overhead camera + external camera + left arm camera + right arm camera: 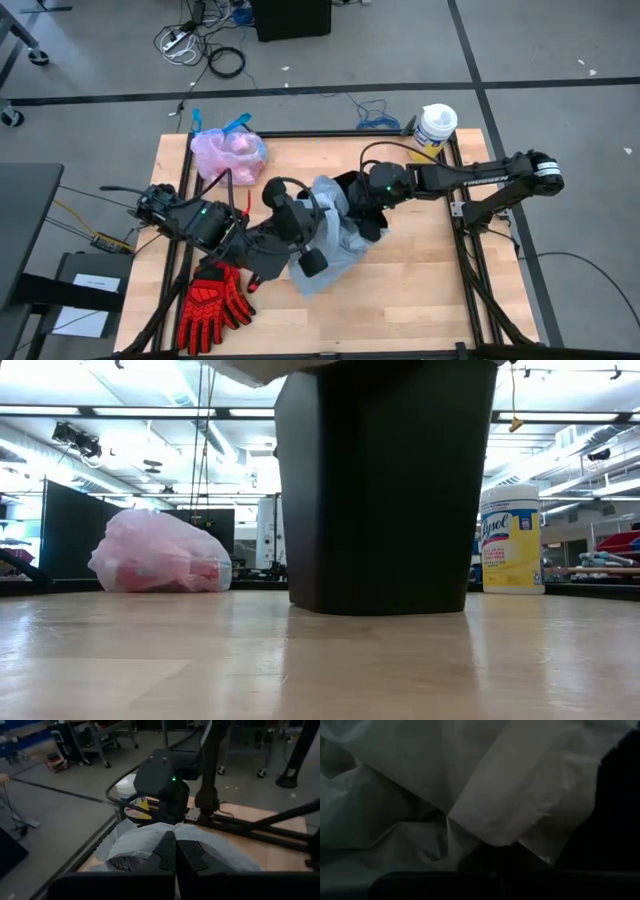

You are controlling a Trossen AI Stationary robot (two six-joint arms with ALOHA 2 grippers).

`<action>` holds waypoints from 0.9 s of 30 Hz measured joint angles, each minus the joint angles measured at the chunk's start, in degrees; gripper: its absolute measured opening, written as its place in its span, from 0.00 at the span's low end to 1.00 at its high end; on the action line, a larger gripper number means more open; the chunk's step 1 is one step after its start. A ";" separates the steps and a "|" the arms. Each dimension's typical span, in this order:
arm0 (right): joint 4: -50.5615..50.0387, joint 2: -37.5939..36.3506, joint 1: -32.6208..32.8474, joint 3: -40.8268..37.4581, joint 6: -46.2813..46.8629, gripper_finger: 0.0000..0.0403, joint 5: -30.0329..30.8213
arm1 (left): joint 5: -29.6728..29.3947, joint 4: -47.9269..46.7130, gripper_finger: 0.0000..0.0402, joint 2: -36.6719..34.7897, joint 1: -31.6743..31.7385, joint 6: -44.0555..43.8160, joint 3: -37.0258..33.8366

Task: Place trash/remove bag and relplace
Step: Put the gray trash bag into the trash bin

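Red gloves [212,303] lie at the surface's [420,290] left front edge. The tied pink bag [229,155] rests at the rear left. Left gripper [318,240]: fingers pinching the grey-blue liner [335,255] over the black bin [385,485]. Right gripper [368,215]: fingers pinching the same liner. The yellow tub [435,128] stands at the rear right.

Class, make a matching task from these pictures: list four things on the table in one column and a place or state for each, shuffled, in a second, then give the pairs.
Things:
1. pink bag
2. grey liner
3. red gloves
4. wipes tub

Places or states:
A. lying flat at the near left edge
B. upright at the far right corner
C. draped over the black bin, mid-table
D. tied and full, at the far left corner

Pairs: 1-D, 2-C, 3-A, 4-B
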 joint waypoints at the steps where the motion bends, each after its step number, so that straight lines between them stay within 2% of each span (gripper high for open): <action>1: -0.34 -0.29 0.09 0.16 0.47 0.00 -0.31 | -0.02 0.09 0.01 0.00 0.13 -0.92 0.00; 5: -0.15 -1.95 0.74 2.32 -1.24 0.04 -3.62 | -0.15 0.09 0.01 0.00 0.32 -3.33 0.00; 8: -0.27 -3.35 0.66 4.12 0.16 0.11 -1.66 | -2.73 0.08 0.01 0.00 0.32 -3.32 0.00; 14: -3.45 -7.02 0.75 6.97 3.95 0.26 10.34 | -4.83 -0.04 0.01 0.00 1.83 -6.09 0.00; 18: -5.11 -8.61 0.07 8.03 8.08 0.28 17.50 | -5.62 -0.11 0.01 -0.02 3.26 -9.41 0.00; 20: -1.88 -9.24 0.07 8.14 7.45 0.28 16.10 | -5.80 -0.13 0.01 -0.02 4.05 -11.43 0.00; 24: 4.07 -7.47 0.99 8.38 6.19 0.26 8.73 | -6.29 -0.07 0.01 0.00 5.57 -12.47 0.00; 27: 4.22 -3.30 1.45 8.26 4.13 0.26 8.68 | -6.27 1.06 0.01 -0.01 6.55 -12.45 0.00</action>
